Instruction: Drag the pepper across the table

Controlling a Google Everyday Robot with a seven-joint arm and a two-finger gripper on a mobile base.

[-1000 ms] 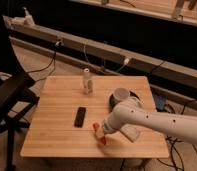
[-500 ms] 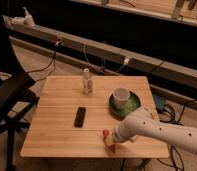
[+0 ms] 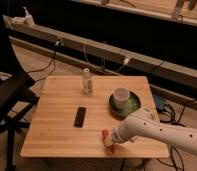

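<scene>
My gripper's fingers are the small red-orange pieces near the front edge of the light wooden table (image 3: 57, 135), right of the middle. My gripper (image 3: 111, 142) is over the table near its front edge, at the end of the white arm (image 3: 157, 131) that reaches in from the lower right. No pepper is seen at the gripper.
A black phone (image 3: 80, 116) lies mid-table, left of the gripper. A small whitish bottle (image 3: 87, 81) stands at the back. A green plate (image 3: 135, 105) with a white cup (image 3: 121, 96) sits at the right. A dark chair (image 3: 9, 95) stands left of the table.
The arm has swung down off the plate and cup. The gripper has shifted toward the front edge and slightly right.
</scene>
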